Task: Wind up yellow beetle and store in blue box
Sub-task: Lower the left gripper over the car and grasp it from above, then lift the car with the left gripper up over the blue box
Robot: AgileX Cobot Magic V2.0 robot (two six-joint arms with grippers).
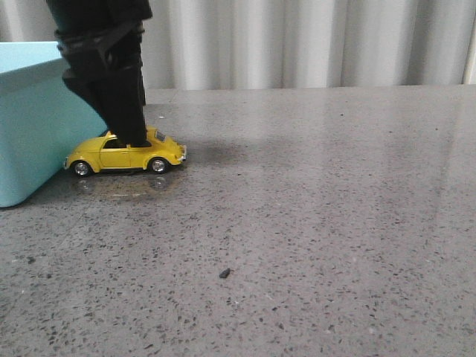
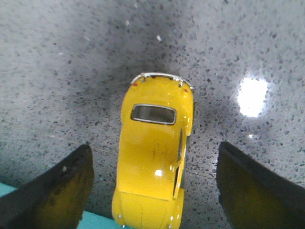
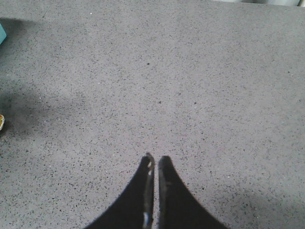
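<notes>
One dark crumb [image 1: 224, 274] on speckled grey stone desk [image 1: 335, 223]. One glossy yellow beetle [image 1: 125, 154] at ten o'clock, beside one smooth turquoise blue box [image 1: 30, 126]. Left tool [image 2: 152, 183] spread wide astride it, gripping nothing; right tool [image 3: 153, 164] closed, empty.

From my remote station, the setting reads as a staged test bench rather than a home: a speckled grey stone-look tabletop [image 1: 320, 223] backed by a pale pleated curtain [image 1: 297, 41] (nothing domestic in view).
</notes>
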